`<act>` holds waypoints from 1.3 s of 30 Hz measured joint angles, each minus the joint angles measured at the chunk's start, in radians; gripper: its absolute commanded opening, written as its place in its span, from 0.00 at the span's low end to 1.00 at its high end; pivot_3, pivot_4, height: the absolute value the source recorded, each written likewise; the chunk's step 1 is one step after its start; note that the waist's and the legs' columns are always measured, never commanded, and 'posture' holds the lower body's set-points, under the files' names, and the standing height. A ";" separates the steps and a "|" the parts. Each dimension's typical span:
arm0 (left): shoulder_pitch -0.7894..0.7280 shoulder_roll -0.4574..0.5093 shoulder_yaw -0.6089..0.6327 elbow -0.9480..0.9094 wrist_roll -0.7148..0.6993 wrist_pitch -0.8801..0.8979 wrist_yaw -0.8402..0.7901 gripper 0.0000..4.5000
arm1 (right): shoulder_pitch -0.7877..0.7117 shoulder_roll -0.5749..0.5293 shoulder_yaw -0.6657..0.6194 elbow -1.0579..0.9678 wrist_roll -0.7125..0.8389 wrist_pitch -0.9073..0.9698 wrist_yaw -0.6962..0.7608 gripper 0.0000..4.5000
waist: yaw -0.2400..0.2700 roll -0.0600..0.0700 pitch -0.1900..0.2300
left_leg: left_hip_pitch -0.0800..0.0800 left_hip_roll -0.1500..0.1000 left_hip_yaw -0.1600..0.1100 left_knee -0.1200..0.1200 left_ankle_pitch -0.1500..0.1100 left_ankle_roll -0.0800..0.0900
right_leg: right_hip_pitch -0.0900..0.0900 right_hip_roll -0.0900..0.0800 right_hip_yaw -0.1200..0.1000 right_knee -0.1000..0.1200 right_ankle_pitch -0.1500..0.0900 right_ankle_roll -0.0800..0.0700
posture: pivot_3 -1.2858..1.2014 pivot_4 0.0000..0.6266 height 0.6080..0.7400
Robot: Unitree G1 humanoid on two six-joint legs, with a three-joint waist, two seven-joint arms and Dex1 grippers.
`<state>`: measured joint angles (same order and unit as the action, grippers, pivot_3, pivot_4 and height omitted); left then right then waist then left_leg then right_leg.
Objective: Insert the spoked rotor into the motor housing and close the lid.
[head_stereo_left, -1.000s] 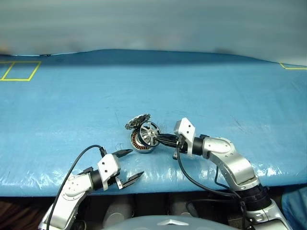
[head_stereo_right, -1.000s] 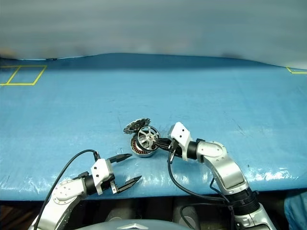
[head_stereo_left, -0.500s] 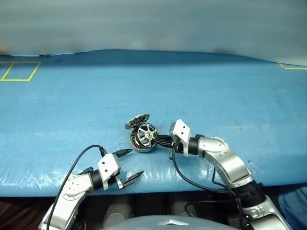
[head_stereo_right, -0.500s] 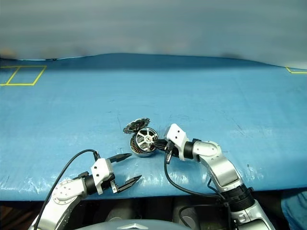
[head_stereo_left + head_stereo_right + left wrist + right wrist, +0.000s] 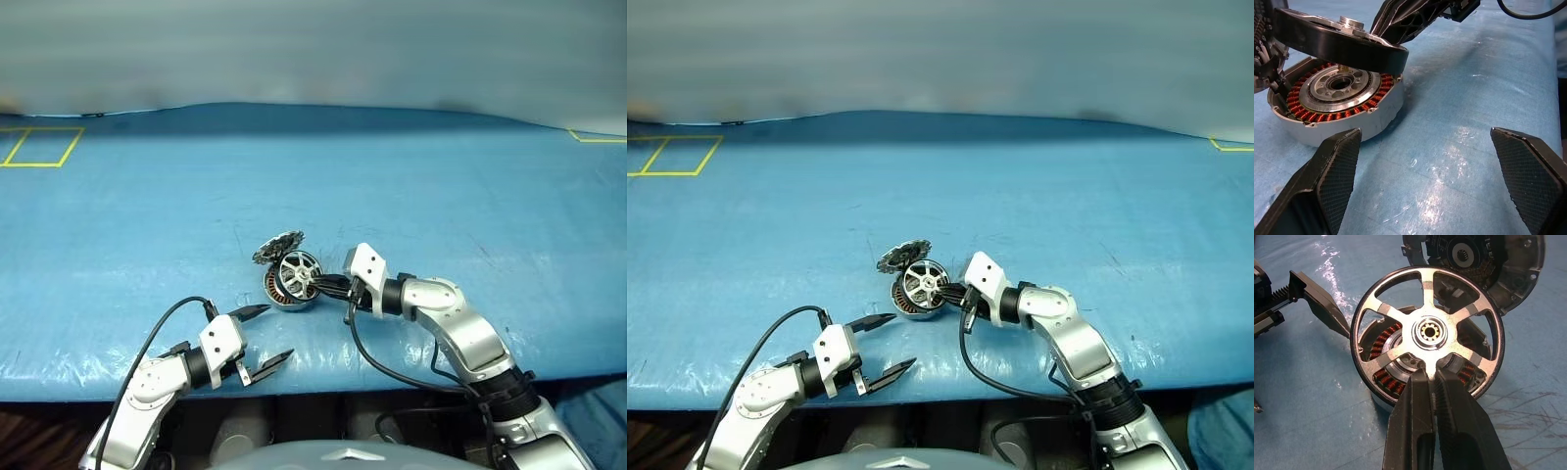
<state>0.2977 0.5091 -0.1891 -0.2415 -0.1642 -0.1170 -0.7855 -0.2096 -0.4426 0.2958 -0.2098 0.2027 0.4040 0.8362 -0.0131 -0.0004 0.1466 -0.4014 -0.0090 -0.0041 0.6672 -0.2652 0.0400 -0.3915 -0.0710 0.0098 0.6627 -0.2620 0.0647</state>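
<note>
Tarp [image 5: 441, 186], blue, covers our table, yellow tape squares [image 5: 39, 145] at its far corners. Our right gripper [image 5: 1432, 382] pinches the spoked rotor [image 5: 1427, 333] tilted over the motor housing [image 5: 1342, 105], lower than a second ago; the lid [image 5: 278, 246] stands open at 11 o'clock. Our left gripper [image 5: 263, 336] gapes wide nearby.

No text, label, brand, number or sign can be read on anything here.
</note>
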 measured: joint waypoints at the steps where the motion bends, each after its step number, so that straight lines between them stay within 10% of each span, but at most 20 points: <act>1: -0.001 -0.001 -0.001 0.000 0.001 0.000 0.000 1.00 | 0.000 -0.001 0.000 -0.002 0.000 0.000 0.000 0.01 | 0.000 0.000 0.000 | 0.000 0.000 0.000 0.000 0.000 0.000 | 0.000 0.000 0.000 0.000 0.000 0.000 | 0.52 0.24 1.00; 31: -0.001 -0.013 -0.024 -0.079 0.004 0.100 0.039 1.00 | -0.022 0.010 0.035 0.007 -0.007 0.005 0.004 0.01 | 0.001 0.000 0.000 | 0.000 0.000 0.000 0.000 0.000 0.000 | 0.000 0.000 0.000 0.000 0.000 0.000 | 0.52 0.24 1.00; 39: 0.002 -0.013 -0.024 -0.079 0.004 0.090 0.038 1.00 | -0.026 0.010 0.035 0.010 -0.029 0.001 -0.015 0.54 | 0.001 0.000 0.000 | 0.000 0.000 0.000 0.000 0.000 0.000 | 0.000 -0.001 0.000 0.000 0.000 0.000 | 0.52 0.24 1.00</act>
<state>0.2995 0.4961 -0.2128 -0.3205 -0.1597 -0.0266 -0.7478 -0.2354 -0.4328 0.3305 -0.1997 0.1734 0.4052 0.8217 -0.0120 -0.0007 0.1466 -0.4013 -0.0092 -0.0041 0.6672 -0.2652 0.0401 -0.3913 -0.0716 0.0098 0.6626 -0.2620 0.0646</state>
